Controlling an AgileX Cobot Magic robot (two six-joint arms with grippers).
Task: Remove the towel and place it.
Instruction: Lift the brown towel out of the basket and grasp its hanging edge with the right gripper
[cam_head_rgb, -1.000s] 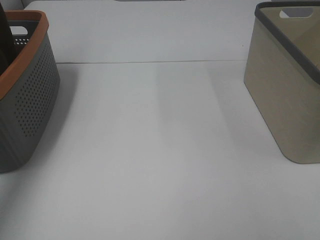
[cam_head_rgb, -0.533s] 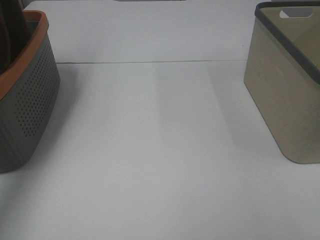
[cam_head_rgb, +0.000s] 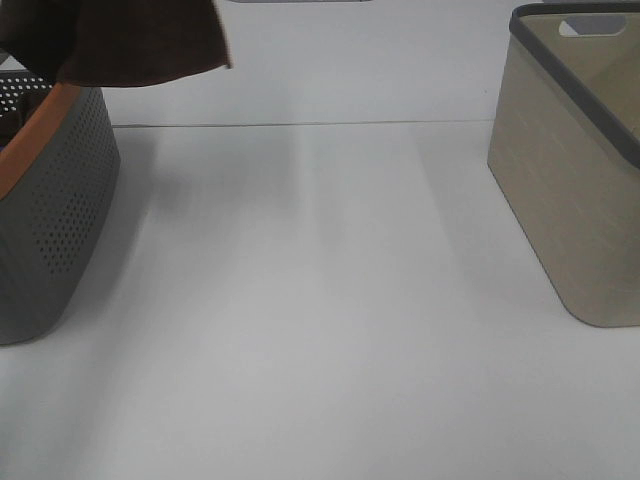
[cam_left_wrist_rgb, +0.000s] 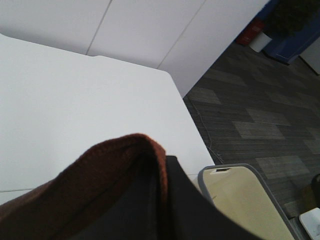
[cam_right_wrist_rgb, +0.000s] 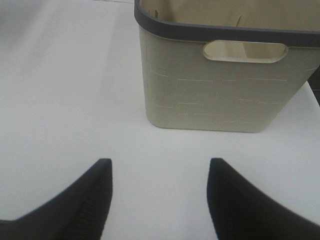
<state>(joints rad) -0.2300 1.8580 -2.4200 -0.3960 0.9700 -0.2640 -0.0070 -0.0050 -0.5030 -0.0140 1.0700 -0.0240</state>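
The dark brown towel hangs at the top left of the exterior high view, lifted above the grey basket with the orange rim. Its lower edge reaches about to the basket's far right rim corner. The left wrist view shows the towel bunched close to the lens, draped against a dark finger of my left gripper, which is shut on it. The left gripper itself stays above the exterior view's top edge. In the right wrist view my right gripper stands open and empty, well above the white table.
A beige basket with a dark grey rim stands at the right side of the table. The right wrist view shows it a little beyond the open fingers. Past the table's far edge lies dark carpet floor.
The towel has come up out of the grey basket and swung right. It now hangs spread above the rim where only a dark strip showed before. The right side is unchanged.
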